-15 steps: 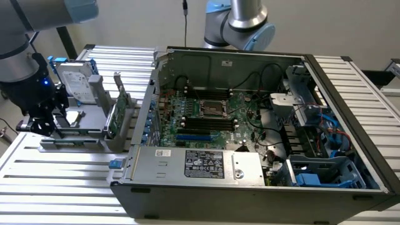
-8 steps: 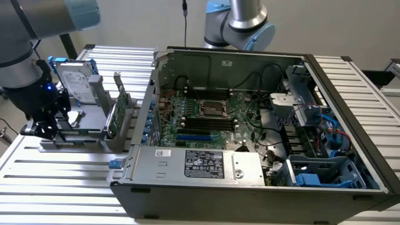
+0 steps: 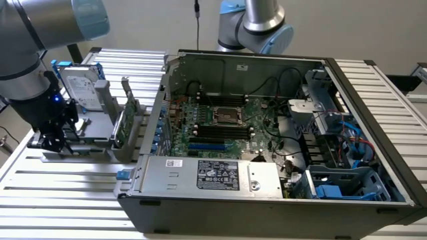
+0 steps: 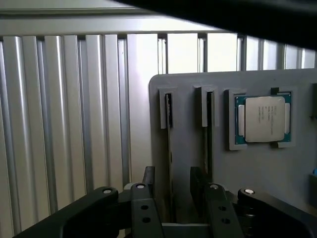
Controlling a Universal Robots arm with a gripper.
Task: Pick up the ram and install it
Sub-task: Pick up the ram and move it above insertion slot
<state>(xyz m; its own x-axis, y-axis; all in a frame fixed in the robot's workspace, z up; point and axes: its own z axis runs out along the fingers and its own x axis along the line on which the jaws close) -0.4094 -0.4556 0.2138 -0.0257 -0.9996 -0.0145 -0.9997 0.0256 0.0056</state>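
Gripper is seen open, w/ fingers set either side of the ram, a gap kept on each side. Ram is stood on edge in a slot of the grey holder, long axis aimed straight away from the gripper. A 2nd stick is slotted parallel, just beside. Holder is placed at the exterior view's left of the PC case.

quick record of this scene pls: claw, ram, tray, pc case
claw: open, lowered over the gray tray, straddling the ram
ram: standing on edge in its tray slot, not yet lifted
second stick: on edge in the neighbouring slot
cpu: flat in a tray pocket
pc case: open, at the exterior view's right, motherboard exposed
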